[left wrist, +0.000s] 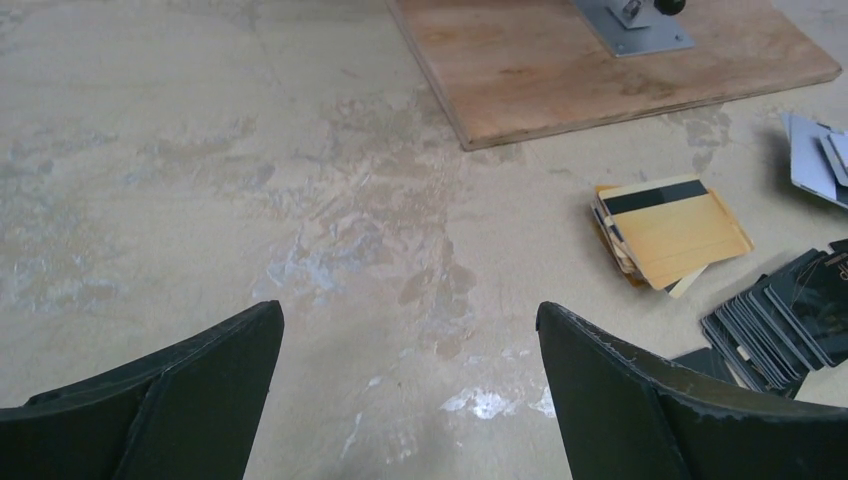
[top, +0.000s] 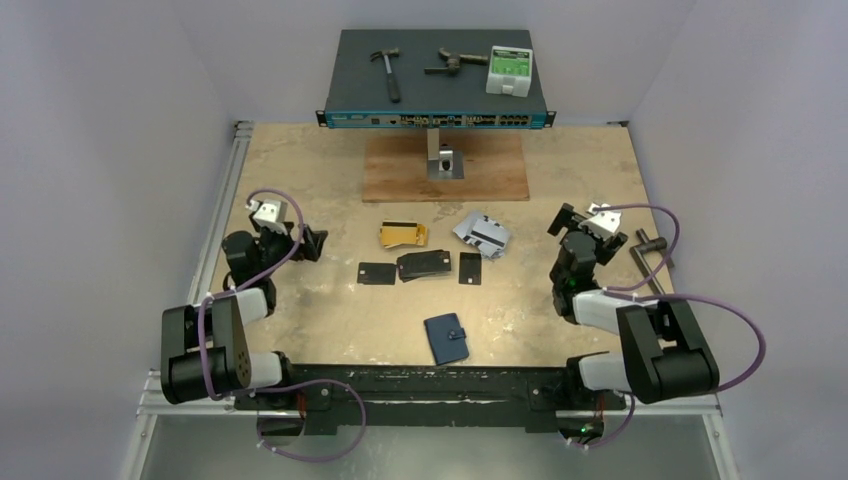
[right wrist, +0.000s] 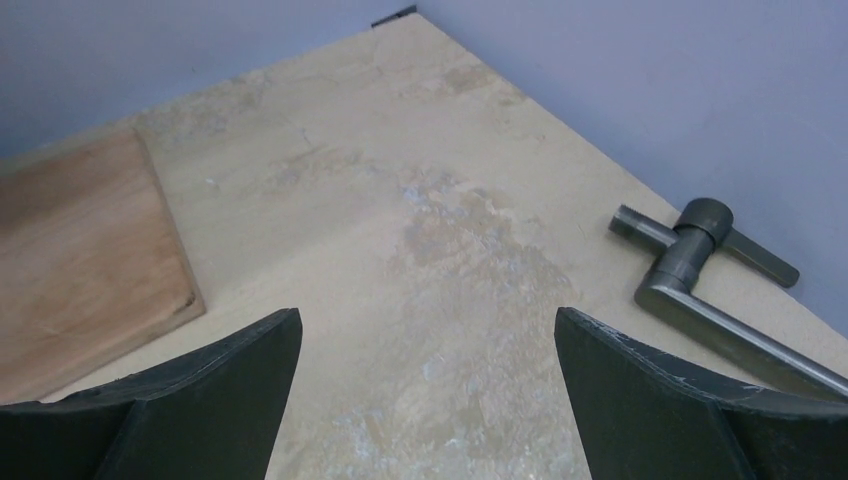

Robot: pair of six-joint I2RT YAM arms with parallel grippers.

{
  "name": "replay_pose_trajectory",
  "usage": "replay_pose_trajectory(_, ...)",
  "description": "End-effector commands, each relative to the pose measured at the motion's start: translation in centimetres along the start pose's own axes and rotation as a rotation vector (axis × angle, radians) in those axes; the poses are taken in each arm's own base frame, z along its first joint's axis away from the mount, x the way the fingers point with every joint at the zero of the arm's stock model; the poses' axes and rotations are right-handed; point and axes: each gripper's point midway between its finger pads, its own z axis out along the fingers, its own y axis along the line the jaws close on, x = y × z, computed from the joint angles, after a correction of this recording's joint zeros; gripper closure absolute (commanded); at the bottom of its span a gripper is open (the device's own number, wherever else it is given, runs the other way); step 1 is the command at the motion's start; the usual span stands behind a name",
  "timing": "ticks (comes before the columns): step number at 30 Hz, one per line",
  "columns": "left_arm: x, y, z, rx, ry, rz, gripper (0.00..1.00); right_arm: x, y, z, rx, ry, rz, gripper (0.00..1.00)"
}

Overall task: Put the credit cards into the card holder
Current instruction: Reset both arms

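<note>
While both arms hang over bare tabletop, nothing of the task is in hand. The sandy table [top: 300,180] fills the middle of the top view. At upper centre a dark rack unit [top: 420,90] with a teal front carries a hammer [top: 386,72] and a green-and-white box [top: 509,68], and below it lies a wooden board [top: 400,170].

At middle left the left gripper [top: 312,243] has its jaws spread wide, with only table between them. At middle right the right gripper [top: 563,222] is just as wide and just as empty, with a metal handle [top: 650,262] near it toward the right edge.

The credit cards lie at centre:
- a gold pile [top: 402,235];
- a silver-grey pile [top: 482,233] to its right;
- a fanned black pile [top: 424,264] below;
- a single black card [top: 376,273] to the left of the black pile.

The card holder [top: 447,338] lies apart at lower centre and appears shut, with its tab across.

My worry is the flat cards. Fingers closing on a pile may lift several cards at once, or may only push them along the rough surface. The holder seems closed and loose, so it would likely skid unless the other arm pins it.

No writing is legible. The box label and the rack's port markings are too small to read.
</note>
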Motion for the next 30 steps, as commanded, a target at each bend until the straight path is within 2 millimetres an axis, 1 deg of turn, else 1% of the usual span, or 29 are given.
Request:
replay_pose_trajectory(1, -4.1, -0.3, 1.0, 0.003, -0.117, 0.114, 0.0, -3.8, 0.6, -0.1, -0.041, -0.134, 0.084, 0.02)
replay_pose_trajectory(3, -3.8, -0.5, 1.1, -0.031, -0.136, 0.156, 0.0, -3.9, 1.5, -0.7, -0.107, -0.142, 0.113, 0.01)
replay_pose_trajectory(4, -2.9, -0.5, 1.2, -0.065, -0.119, 0.162, 0.0, -3.8, 2.0, -0.9, -0.143, -0.135, 0.128, 0.01)
replay_pose_trajectory(5, -3.0, -0.7, 1.6, -0.072, -0.154, 0.185, 0.0, -3.8, 2.8, -1.0, -0.184, -0.136, 0.108, 0.01)
replay_pose_trajectory(6, -3.0, -0.8, 1.7, -0.07, -0.151, 0.186, 0.0, -4.0, 3.5, -0.9, -0.208, -0.137, 0.092, 0.01)
replay_pose_trajectory(7, -3.2, -0.4, 2.0, -0.088, -0.107, 0.204, 0.0, -3.6, 3.8, -0.5, -0.207, -0.119, 0.072, 0.01)
replay_pose_trajectory(8, -2.4, -0.3, 2.1, -0.097, -0.069, 0.188, 0.0, -3.9, 3.9, -0.3, -0.204, -0.134, 0.074, 0.01)
replay_pose_trajectory(9, -2.8, -0.4, 2.2, -0.092, -0.11, 0.191, 0.0, -4.6, 3.7, -0.1, -0.198, -0.18, 0.098, 0.01)
replay_pose_trajectory(10, -2.5, -0.5, 2.2, -0.087, -0.09, 0.189, 0.0, -4.0, 3.3, 0.5, -0.184, -0.169, 0.095, 0.01)
replay_pose_trajectory(11, -2.5, -0.5, 2.0, -0.091, -0.078, 0.196, 0.0, -3.3, 3.4, 0.7, -0.185, -0.147, 0.106, 0.01)
replay_pose_trajectory(13, -3.0, -0.6, 2.2, -0.085, -0.119, 0.198, 0.0, -3.1, 4.5, 0.8, -0.256, -0.157, 0.068, 0.01)
replay_pose_trajectory(14, -2.8, -0.6, 2.1, -0.086, -0.101, 0.194, 0.0, -2.2, 5.4, 0.6, -0.309, -0.128, 0.039, 0.01)
replay_pose_trajectory(15, -2.8, -0.5, 2.1, -0.088, -0.09, 0.196, 0.0, -2.4, 5.7, 0.6, -0.329, -0.164, 0.032, 0.01)
replay_pose_trajectory(16, -2.8, -0.6, 2.1, -0.088, -0.099, 0.195, 0.0, -2.1, 5.6, 0.9, -0.317, -0.159, 0.006, 0.01)
replay_pose_trajectory(17, -3.0, -0.6, 2.1, -0.085, -0.117, 0.198, 0.0, -1.1, 6.5, 1.0, -0.352, -0.095, 0.0, 0.01)
replay_pose_trajectory(18, -2.9, -0.6, 2.1, -0.087, -0.109, 0.196, 0.0, -1.5, 6.8, 1.2, -0.38, -0.105, 0.008, 0.01)
replay_pose_trajectory(20, -2.8, -0.5, 2.1, -0.089, -0.1, 0.194, 0.0, -1.4, 6.6, 1.5, -0.385, -0.099, 0.004, 0.01)
replay_pose_trajectory(22, -2.9, -0.5, 2.2, -0.09, -0.102, 0.195, 0.0, -1.7, 6.4, 1.4, -0.38, -0.112, 0.002, 0.01)
replay_pose_trajectory(23, -2.8, -0.5, 2.2, -0.092, -0.095, 0.195, 0.0, -2.1, 5.9, 1.4, -0.36, -0.137, 0.001, 0.01)
replay_pose_trajectory(25, -2.9, -0.4, 2.3, -0.091, -0.101, 0.196, 0.0, -2.0, 5.2, 1.2, -0.328, -0.141, 0.005, 0.01)
replay_pose_trajectory(26, -2.9, -0.4, 2.3, -0.092, -0.099, 0.198, 0.0, -2.2, 5.3, 1.2, -0.334, -0.145, 0.007, 0.01)
replay_pose_trajectory(28, -2.8, -0.4, 2.3, -0.094, -0.097, 0.198, 0.0, -1.8, 6.0, 1.3, -0.363, -0.123, 0.011, 0.01)
replay_pose_trajectory(30, -2.9, -0.5, 2.2, -0.091, -0.102, 0.197, 0.0, -2.2, 5.7, 1.4, -0.341, -0.14, 0.006, 0.01)
